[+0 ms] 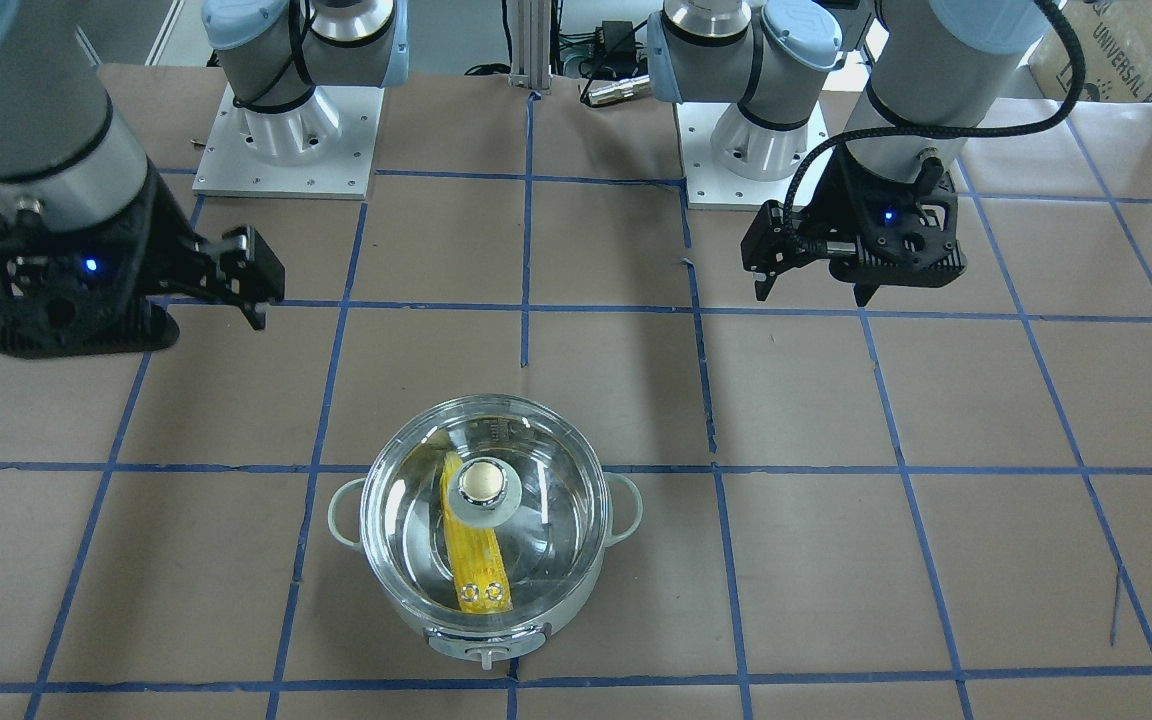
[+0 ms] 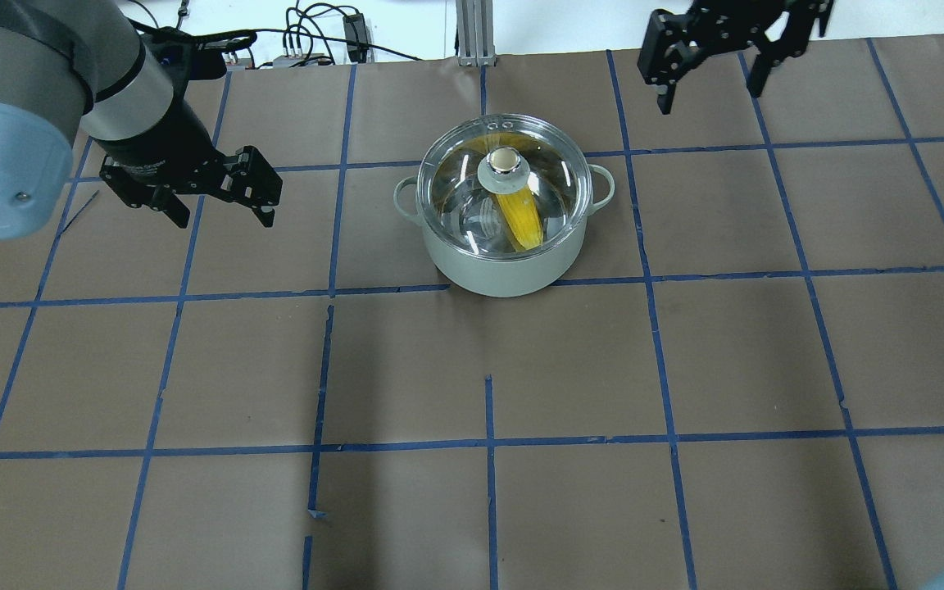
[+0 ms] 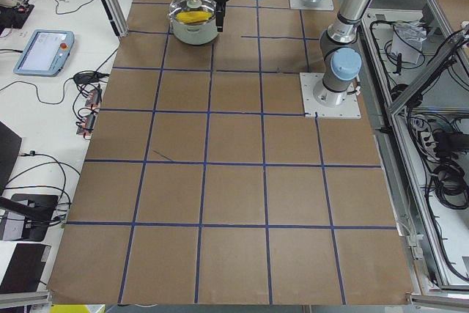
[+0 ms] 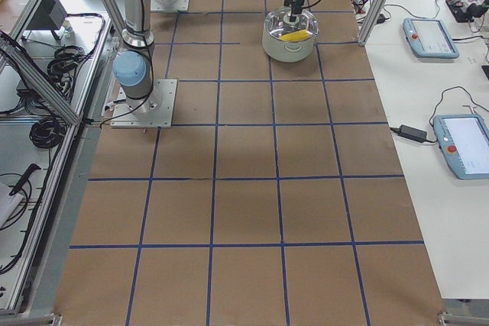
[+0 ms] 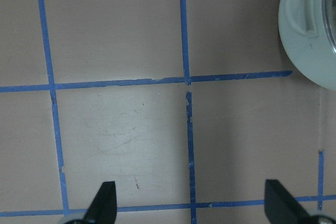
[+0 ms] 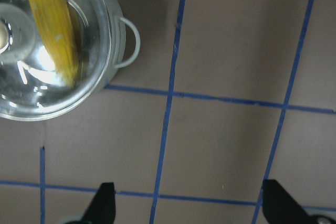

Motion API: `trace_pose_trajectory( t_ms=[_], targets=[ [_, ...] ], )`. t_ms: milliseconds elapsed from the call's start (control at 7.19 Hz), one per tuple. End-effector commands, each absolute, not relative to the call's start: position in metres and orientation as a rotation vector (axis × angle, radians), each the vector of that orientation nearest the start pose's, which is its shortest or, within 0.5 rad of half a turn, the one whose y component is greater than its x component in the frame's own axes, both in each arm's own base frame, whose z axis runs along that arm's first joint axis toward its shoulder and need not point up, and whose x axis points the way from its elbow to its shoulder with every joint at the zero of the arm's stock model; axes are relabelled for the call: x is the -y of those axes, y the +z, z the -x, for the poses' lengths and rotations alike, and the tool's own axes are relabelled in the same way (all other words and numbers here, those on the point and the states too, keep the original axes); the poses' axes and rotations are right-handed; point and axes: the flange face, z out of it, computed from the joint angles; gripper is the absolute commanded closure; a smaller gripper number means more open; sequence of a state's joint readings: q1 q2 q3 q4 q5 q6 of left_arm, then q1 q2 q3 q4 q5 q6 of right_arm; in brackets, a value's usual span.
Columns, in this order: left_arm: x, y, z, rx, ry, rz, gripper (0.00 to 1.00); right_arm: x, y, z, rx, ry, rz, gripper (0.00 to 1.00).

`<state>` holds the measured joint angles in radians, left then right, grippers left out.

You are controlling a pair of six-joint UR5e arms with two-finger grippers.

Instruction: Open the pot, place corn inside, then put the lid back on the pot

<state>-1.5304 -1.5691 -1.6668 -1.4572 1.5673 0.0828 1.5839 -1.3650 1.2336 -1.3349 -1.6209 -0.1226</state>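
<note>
While seated squarely on the pot (image 2: 505, 274), covering it rim to rim: clear domed lid (image 1: 546, 500), pale knob with a beige disc at its centre. Seen through the glass, lying slantwise across the shiny steel bottom: yellow corn (image 1: 476, 560), wholly inside. Standing upright on the brown table (image 2: 685, 369), over a line of the blue tape grid (image 2: 488, 442), loop handles out to either side, knob panel facing away from the robot. Well off to one side of the pot, hovering above the table: left gripper (image 2: 224, 220), fingers spread wide, nothing between them. Well off to the other side: right gripper (image 2: 710, 97), likewise spread and holding nothing. Touching neither pot nor lid.
</note>
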Motion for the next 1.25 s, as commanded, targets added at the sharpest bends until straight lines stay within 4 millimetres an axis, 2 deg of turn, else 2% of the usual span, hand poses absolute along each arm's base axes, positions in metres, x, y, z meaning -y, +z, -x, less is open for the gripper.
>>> trace_pose_trajectory(
  t_ms=[0, 139, 278, 557, 696, 835, 1113],
  targets=[
    [0.496, 0.452, 0.113, -3.144, -0.027, -0.065, 0.00, 0.501, 0.510, -0.136, -3.167, 0.172, 0.215, 0.00],
    [0.496, 0.452, 0.113, -3.144, -0.027, -0.065, 0.00, 0.495, 0.494, -0.135, -3.168, 0.169, 0.218, 0.00],
    [0.496, 0.451, 0.113, -3.144, -0.025, -0.065, 0.00, 0.502, 0.506, -0.137, -3.177, 0.008, 0.212, 0.00],
    [0.496, 0.450, 0.114, -3.149, -0.020, -0.065, 0.00, 0.514, 0.516, -0.138, -3.177, -0.150, 0.209, 0.00],
    [0.496, 0.450, 0.114, -3.149, -0.023, -0.065, 0.00, 0.512, 0.508, -0.141, -3.150, -0.118, 0.186, 0.00],
    [0.496, 0.450, 0.113, -3.151, -0.023, -0.063, 0.00, 0.512, 0.509, -0.147, -3.110, -0.118, 0.152, 0.00],
    [0.496, 0.450, 0.113, -3.152, -0.023, -0.063, 0.00, 0.518, 0.509, -0.147, -3.125, -0.120, 0.154, 0.00]
  ],
)
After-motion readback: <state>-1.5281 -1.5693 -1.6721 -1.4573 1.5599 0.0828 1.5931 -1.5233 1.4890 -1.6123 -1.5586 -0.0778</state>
